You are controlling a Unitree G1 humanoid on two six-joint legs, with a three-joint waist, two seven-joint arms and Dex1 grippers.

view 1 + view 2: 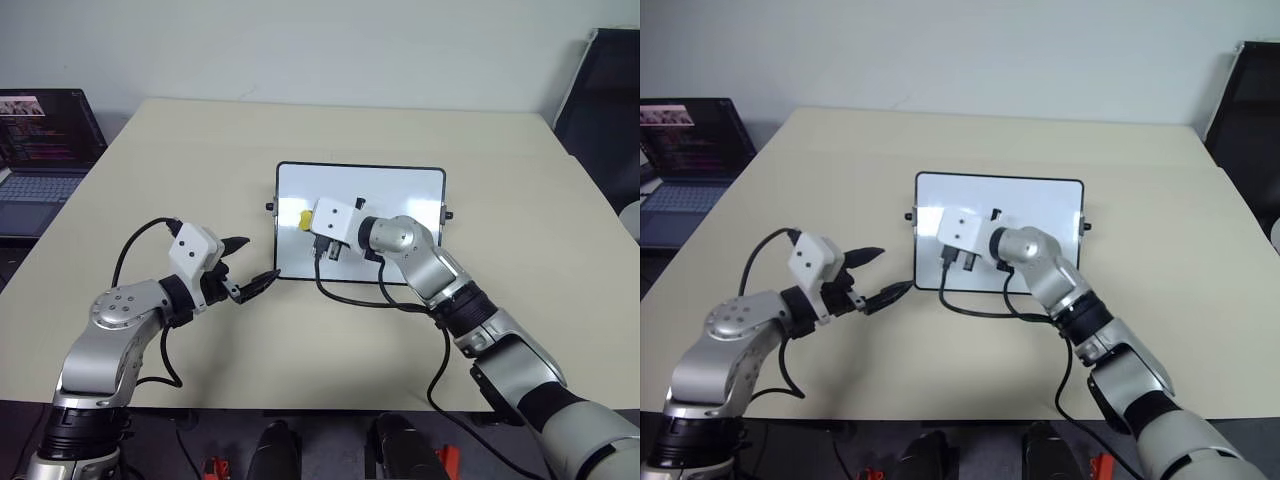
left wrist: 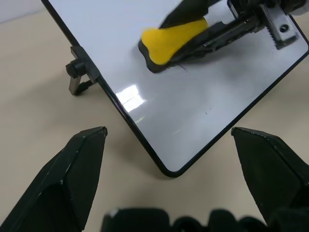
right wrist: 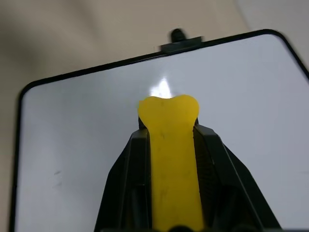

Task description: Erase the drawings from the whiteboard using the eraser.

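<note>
The whiteboard (image 1: 400, 190) stands tilted up in the middle of the beige table, framed in black with small knobs on its short sides. My right gripper (image 3: 169, 129) is shut on the yellow eraser (image 2: 169, 38), whose black underside faces the board and seems to touch it near the left short side. Faint grey traces of the drawings (image 3: 57, 173) mark the white surface beside the eraser. My left gripper (image 1: 258, 260) hovers open just off the board's near left corner (image 2: 169, 171), with nothing between its fingers.
A black cable (image 1: 350, 297) from my right wrist loops over the board's near edge onto the table. An open laptop (image 1: 40, 150) stands at the far left, off the table. A dark panel (image 1: 610, 90) stands at the far right.
</note>
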